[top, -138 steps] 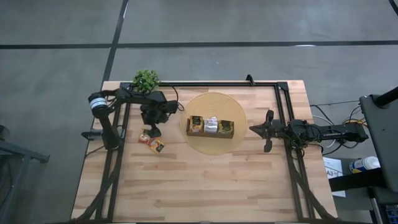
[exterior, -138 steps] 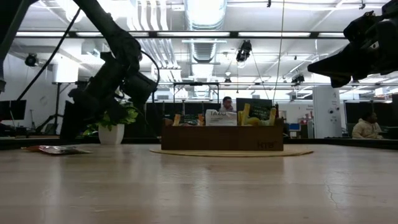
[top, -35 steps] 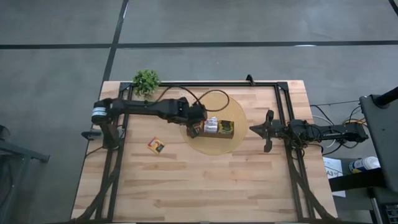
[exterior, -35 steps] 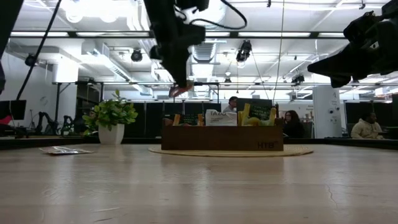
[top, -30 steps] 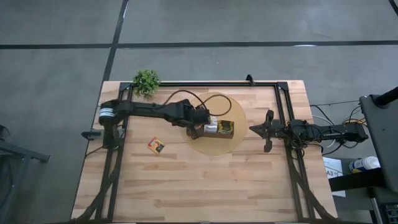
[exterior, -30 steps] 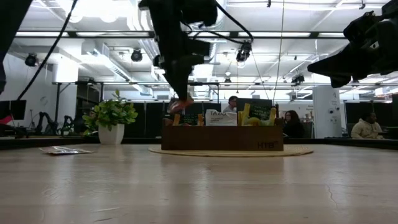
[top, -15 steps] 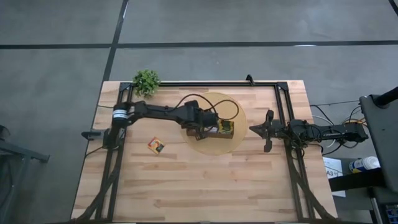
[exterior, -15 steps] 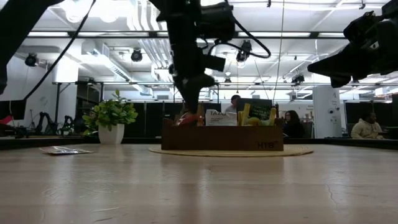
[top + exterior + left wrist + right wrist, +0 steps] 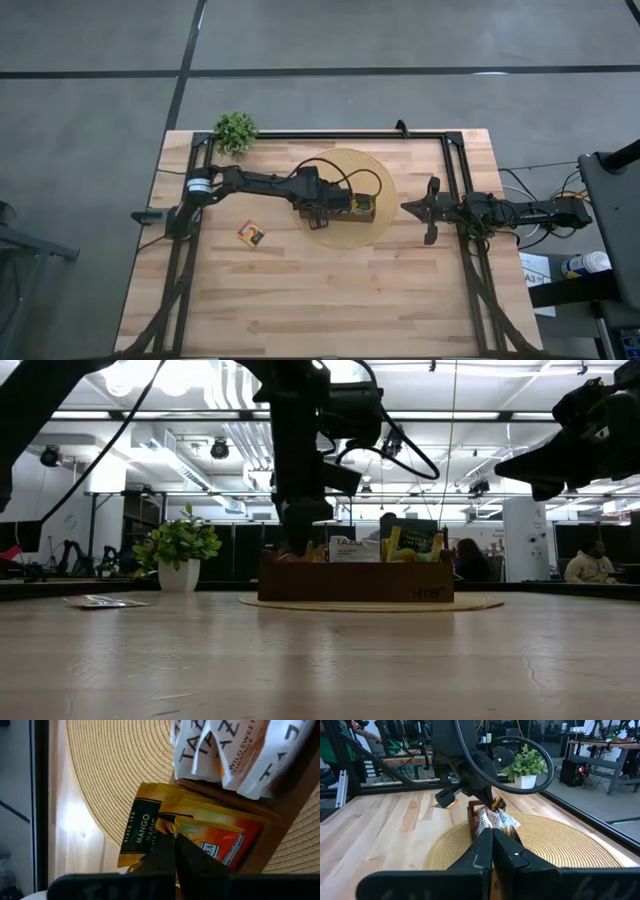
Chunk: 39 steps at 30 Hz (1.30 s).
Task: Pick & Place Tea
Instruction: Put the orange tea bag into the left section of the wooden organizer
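The left arm (image 9: 262,183) lies stretched across the table (image 9: 330,300) from its left edge to the wooden box (image 9: 350,209), blocking any pass over the box's left end. The box's compartments are packed with upright tea sachets (image 9: 227,750). The right gripper (image 9: 408,208) waits beside the woven mat (image 9: 372,175), leaving a gap on the box's right. A lone sachet (image 9: 251,235) and the potted plant (image 9: 234,131) stand left; the table's near half is open.
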### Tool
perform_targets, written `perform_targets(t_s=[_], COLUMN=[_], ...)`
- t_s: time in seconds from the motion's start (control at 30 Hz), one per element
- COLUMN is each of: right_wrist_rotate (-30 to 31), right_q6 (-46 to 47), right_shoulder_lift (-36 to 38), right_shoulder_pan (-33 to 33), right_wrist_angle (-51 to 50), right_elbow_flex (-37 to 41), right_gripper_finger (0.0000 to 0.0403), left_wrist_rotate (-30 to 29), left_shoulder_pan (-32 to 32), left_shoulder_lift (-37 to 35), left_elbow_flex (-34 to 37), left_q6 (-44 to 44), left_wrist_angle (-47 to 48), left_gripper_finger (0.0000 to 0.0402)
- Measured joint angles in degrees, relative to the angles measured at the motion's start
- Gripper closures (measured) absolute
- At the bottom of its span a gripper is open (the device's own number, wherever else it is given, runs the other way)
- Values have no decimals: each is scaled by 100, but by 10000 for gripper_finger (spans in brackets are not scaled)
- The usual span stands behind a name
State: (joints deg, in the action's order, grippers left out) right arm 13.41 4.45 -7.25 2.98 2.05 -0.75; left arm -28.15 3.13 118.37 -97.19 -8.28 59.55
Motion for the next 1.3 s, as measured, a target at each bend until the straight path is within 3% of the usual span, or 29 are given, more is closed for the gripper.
perform_targets(t_s=[0.17,0.37,0.8,0.93,1.1,1.3], right_wrist_rotate=[0,1,0,0,0,0], right_q6=[0,0,0,0,0,0], right_shoulder_lift=[0,-2,0,0,0,0], right_shoulder_pan=[0,0,0,0,0,0], right_wrist_angle=[0,1,2,1,0,0], right_elbow_flex=[0,0,-1,0,0,0], right_gripper_finger=[394,394,394,394,394,394], left_wrist_rotate=[416,469,491,663,652,407], left_shoulder_pan=[-1,-23,-25,-42,-45,-12], left_shoulder_lift=[0,0,-2,-6,-11,218], left_elbow_flex=[2,4,-383,-543,-406,18], left_q6=[416,486,516,232,69,343], left_wrist_angle=[-10,-107,-16,266,248,-429], left_gripper_finger=[401,377,195,158,148,147])
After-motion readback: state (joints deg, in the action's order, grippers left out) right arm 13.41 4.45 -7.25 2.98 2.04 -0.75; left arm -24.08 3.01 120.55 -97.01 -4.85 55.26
